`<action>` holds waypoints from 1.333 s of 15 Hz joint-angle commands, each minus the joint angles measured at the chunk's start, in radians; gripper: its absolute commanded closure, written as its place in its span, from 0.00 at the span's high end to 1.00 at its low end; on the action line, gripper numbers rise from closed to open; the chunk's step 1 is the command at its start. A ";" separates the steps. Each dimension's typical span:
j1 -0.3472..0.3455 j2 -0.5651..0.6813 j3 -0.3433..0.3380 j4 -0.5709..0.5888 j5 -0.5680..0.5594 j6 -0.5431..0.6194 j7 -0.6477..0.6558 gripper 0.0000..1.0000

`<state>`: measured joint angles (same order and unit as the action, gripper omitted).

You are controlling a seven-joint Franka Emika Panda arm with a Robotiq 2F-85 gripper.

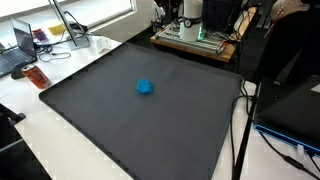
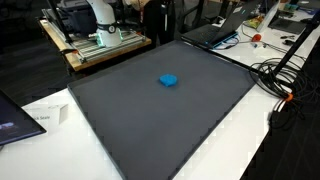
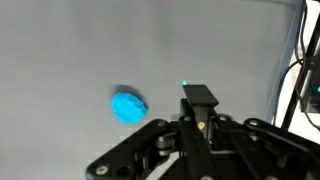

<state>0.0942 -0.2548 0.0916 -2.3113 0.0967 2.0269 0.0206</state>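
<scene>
A small bright blue lumpy object [image 1: 145,87] lies alone near the middle of the dark grey mat [image 1: 110,125], also seen as the blue object [image 2: 168,80] in both exterior views. In the wrist view the blue object [image 3: 128,106] sits on the mat to the left of my gripper [image 3: 199,96]. The gripper's black fingers are nearly closed, most likely with something held between them, high above the mat. In the exterior views the robot's white base [image 1: 192,12] at the mat's far edge shows; the gripper itself is near the top edge of the frame there.
The robot base [image 2: 100,18] stands on a metal mount [image 2: 105,42]. A laptop [image 1: 15,50], red item [image 1: 36,76] and cables lie beside the mat. Black cables [image 2: 275,75] and a tripod leg run along another side.
</scene>
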 commanded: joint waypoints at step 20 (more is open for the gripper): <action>0.001 0.108 0.031 0.130 -0.028 -0.039 0.119 0.03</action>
<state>0.0959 -0.2338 0.0982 -2.2850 0.0963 2.0267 0.0551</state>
